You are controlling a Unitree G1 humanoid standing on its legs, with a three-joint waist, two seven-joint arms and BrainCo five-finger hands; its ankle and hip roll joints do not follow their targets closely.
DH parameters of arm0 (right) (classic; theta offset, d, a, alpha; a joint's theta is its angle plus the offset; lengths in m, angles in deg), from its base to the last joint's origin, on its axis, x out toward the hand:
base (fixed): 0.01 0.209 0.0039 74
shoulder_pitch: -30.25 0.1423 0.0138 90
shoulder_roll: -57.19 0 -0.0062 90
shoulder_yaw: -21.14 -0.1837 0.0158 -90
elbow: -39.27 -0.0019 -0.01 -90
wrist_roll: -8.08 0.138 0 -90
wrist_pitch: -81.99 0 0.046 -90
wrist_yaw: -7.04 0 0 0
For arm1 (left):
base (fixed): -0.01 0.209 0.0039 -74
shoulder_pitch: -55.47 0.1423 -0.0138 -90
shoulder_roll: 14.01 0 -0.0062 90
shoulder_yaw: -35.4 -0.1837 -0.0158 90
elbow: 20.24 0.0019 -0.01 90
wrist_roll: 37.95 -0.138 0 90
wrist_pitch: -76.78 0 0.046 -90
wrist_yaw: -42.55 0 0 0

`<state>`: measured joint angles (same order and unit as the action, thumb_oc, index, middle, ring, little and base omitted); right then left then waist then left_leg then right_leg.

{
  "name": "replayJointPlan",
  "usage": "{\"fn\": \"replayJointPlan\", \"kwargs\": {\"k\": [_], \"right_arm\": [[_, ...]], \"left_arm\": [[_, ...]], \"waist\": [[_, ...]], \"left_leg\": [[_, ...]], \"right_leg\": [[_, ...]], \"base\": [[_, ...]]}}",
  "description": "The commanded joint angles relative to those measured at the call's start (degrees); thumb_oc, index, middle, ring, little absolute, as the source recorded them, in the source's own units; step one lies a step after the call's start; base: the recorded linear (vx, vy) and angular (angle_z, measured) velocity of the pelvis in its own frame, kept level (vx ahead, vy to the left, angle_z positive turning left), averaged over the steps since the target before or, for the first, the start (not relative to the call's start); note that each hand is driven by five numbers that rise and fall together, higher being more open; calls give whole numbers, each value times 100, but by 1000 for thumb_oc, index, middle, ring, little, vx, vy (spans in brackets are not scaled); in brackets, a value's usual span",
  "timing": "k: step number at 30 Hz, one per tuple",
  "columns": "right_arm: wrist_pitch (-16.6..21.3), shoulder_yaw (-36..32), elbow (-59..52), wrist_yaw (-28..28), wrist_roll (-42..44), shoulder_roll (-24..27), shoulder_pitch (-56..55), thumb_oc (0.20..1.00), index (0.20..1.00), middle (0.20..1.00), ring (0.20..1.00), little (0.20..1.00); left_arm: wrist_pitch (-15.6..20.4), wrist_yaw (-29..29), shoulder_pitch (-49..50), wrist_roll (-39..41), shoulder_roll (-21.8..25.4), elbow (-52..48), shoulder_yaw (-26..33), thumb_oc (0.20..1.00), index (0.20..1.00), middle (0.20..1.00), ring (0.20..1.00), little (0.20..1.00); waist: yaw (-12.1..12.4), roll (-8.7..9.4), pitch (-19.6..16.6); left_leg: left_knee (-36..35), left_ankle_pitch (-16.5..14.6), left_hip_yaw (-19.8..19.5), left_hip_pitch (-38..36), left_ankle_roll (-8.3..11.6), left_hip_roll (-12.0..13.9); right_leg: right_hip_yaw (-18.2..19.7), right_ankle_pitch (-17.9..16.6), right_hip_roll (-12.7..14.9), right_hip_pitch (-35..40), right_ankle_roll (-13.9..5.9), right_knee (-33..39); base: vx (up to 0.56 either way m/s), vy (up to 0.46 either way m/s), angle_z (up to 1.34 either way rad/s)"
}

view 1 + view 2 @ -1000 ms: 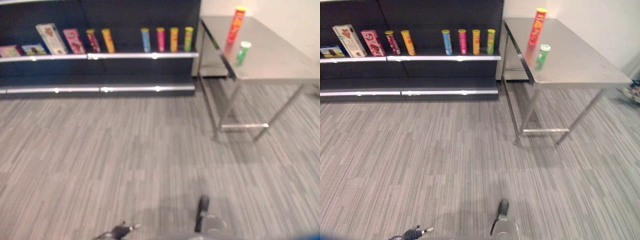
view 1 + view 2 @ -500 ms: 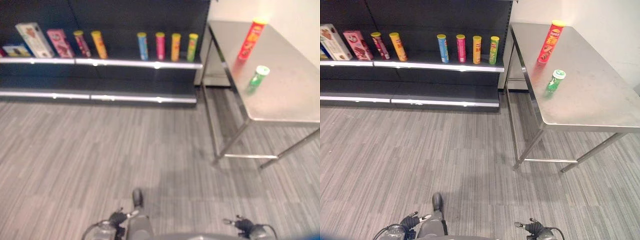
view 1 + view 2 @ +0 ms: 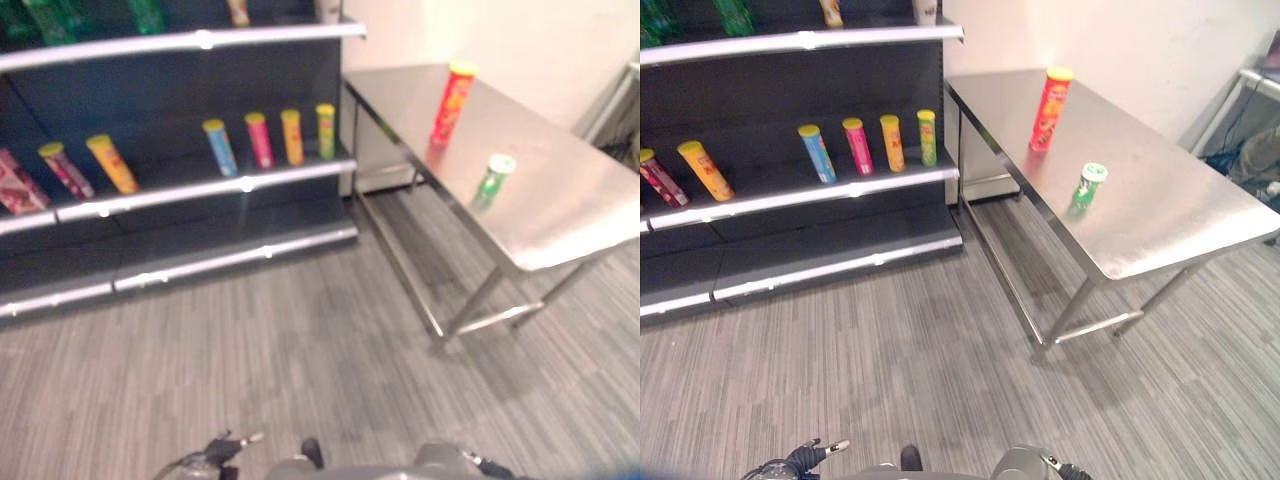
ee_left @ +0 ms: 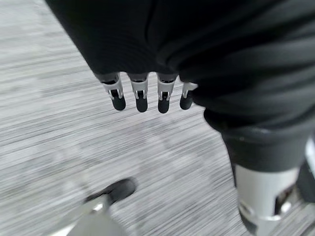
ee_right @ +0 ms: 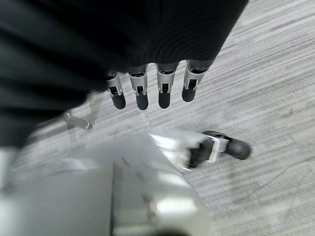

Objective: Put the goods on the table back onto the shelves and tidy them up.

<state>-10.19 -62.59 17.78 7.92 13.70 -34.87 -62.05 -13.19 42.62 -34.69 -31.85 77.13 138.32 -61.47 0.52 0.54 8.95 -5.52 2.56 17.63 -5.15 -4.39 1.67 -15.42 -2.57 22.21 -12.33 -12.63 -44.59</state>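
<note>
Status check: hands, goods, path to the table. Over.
Left hand and right hand open, empty. Red can and green can upright on table, untouched. Nothing in the way.

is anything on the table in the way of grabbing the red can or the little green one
Nothing visible. The tall red cylindrical can and the short green can with a white lid stand apart on the steel table, with bare tabletop around them. Both hands, left and right, hang open over the grey floor.

red tube [image 3: 1049, 108] upright, table's far end | green can [image 3: 1086, 187] upright, mid-table
</note>
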Motion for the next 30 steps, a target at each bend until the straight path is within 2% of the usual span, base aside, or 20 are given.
{"fn": "replayJointPlan", "kwargs": {"k": [1,3,4,5,8,9,10,11,12,13,14,15,16,17,18,20,21,24,25,30], "right_arm": [[-81,80,-41,-62,-75,223,146,1000,1000,1000,1000,1000],[-115,74,-42,-76,-106,270,173,1000,1000,1000,1000,1000],[-124,59,-28,-77,-116,273,192,1000,1000,1000,1000,1000],[-103,30,-31,-93,-127,301,162,1000,1000,1000,1000,1000],[-92,-22,-5,-95,-86,325,103,1000,1000,1000,1000,1000],[-75,-67,19,-122,-1,368,73,1000,1000,1000,1000,1000],[-73,-68,20,-122,1,370,75,1000,1000,1000,1000,1000],[-52,-110,-16,-137,157,407,49,1000,1000,1000,1000,1000],[-25,-53,-63,-161,174,451,57,1000,1000,1000,1000,1000],[-31,-22,-65,-192,164,469,78,1000,1000,1000,1000,1000],[-82,-5,-13,-199,174,493,88,1000,1000,1000,1000,1000],[-70,43,8,-172,148,475,73,1000,1000,1000,1000,1000],[-68,56,15,-172,132,472,71,1000,1000,1000,1000,1000],[-49,107,9,-148,83,464,43,1000,1000,1000,1000,1000],[-49,107,9,-148,83,464,42,1000,1000,1000,1000,1000],[-18,155,4,-134,52,473,40,1000,1000,1000,1000,1000],[-15,150,2,-129,34,477,33,1000,1000,1000,1000,1000],[-21,35,71,-151,36,436,-17,1000,1000,1000,1000,1000],[-35,-34,149,-163,48,405,-30,1000,1000,1000,1000,1000],[-72,-81,174,-167,42,389,25,1000,1000,1000,1000,1000]], "left_arm": [[71,60,70,-15,-20,8,3,1000,1000,1000,1000,1000],[62,60,51,-158,-63,15,-4,1000,1000,1000,1000,1000],[72,68,32,-206,-79,33,9,1000,1000,1000,1000,1000],[86,39,9,-241,-120,-3,-15,1000,1000,1000,1000,1000],[91,6,-23,-347,-142,-38,-100,1000,1000,1000,1000,1000],[88,-1,-73,-340,-144,-77,-179,1000,1000,1000,1000,1000],[87,-1,-75,-339,-146,-77,-181,1000,1000,1000,1000,1000],[106,-22,-99,-267,-155,-214,-242,1000,1000,1000,1000,1000],[123,-36,-86,-221,-161,-333,-251,1000,1000,1000,1000,1000],[116,-5,-94,-202,-169,-339,-248,1000,1000,1000,1000,1000],[108,32,-95,-152,-191,-325,-245,1000,1000,1000,1000,1000],[132,23,-72,-26,-229,-357,-174,1000,1000,1000,1000,1000],[138,28,-74,-28,-226,-368,-177,1000,1000,1000,1000,1000],[166,52,-86,-51,-232,-331,-181,1000,1000,1000,1000,1000],[167,52,-86,-51,-233,-331,-181,1000,1000,1000,1000,1000],[193,97,-162,-64,-221,-315,-230,1000,1000,1000,1000,1000],[196,77,-154,-48,-237,-306,-230,1000,1000,1000,1000,1000],[195,82,-89,-44,-274,-182,-198,1000,1000,1000,1000,1000],[192,80,-30,-32,-263,-137,-138,1000,1000,1000,1000,1000],[184,109,20,-55,-218,-20,-66,1000,1000,1000,1000,1000]], "waist": [[-22,84,68],[-72,113,51],[-91,118,44],[-63,172,-25],[-140,202,-107],[-185,207,-124],[-193,199,-126],[-242,197,-87],[-201,153,19],[-149,142,85],[-134,139,152],[-104,160,107],[-85,138,81],[9,102,37],[11,106,37],[90,12,35],[73,-33,18],[-41,-135,-115],[-57,-122,-206],[-43,-83,-198]], "left_leg": [[52,-366,-137,-115,609,186],[52,-510,-83,-257,736,183],[52,-549,-19,-316,764,180],[52,-716,121,-445,802,106],[52,-821,121,-614,862,143],[522,-964,144,-593,981,292],[596,-1005,132,-554,990,318],[1799,-897,178,-209,1218,678],[3233,-590,53,261,1439,1069],[3791,-336,-83,467,1542,1150],[3980,-240,-141,671,1538,1265],[2827,-478,5,653,1345,1350],[2250,-510,-52,654,1313,1304],[1104,-113,-354,631,1282,1074],[1067,-93,-348,610,1282,1064],[520,232,-1026,746,1340,941],[305,197,-1091,631,1344,931],[52,140,-1011,336,1282,819],[52,57,-810,241,1234,748],[52,-59,-582,110,1067,592]], "right_leg": [[-840,46,-541,769,252,2902],[-1060,-397,-639,709,94,4331],[-1146,-591,-616,655,2,4650],[-1557,-805,-558,720,-74,4885],[-1571,-839,-594,833,-21,4852],[-1617,-771,-644,941,62,4774],[-1630,-764,-655,941,68,4774],[-1608,-568,-832,1156,270,4804],[-1546,-280,-1148,1423,561,4904],[-1461,-125,-1289,1542,689,4940],[-1371,51,-1372,1680,765,4959],[-1161,141,-1321,1743,613,4959],[-1089,166,-1315,1737,563,4959],[-953,126,-1291,1705,537,4959],[-952,126,-1285,1708,535,4959],[-729,200,-1370,1763,500,4959],[-597,220,-1410,1814,508,4959],[-421,134,-1383,1824,452,4959],[-315,46,-1273,1785,388,4947],[-141,-58,-1064,1650,271,4780]], "base": [[188,-67,-21],[248,-58,-24],[430,-20,-18],[331,2,-20],[341,-65,-18],[304,-117,26],[312,-221,62],[250,-280,42],[296,-319,13],[241,-192,-121],[289,97,-130],[281,206,-149],[256,359,-59],[95,212,-63],[119,199,-77],[154,132,-121],[170,166,-86],[164,239,-47],[103,223,-58],[56,180,-39]]}}
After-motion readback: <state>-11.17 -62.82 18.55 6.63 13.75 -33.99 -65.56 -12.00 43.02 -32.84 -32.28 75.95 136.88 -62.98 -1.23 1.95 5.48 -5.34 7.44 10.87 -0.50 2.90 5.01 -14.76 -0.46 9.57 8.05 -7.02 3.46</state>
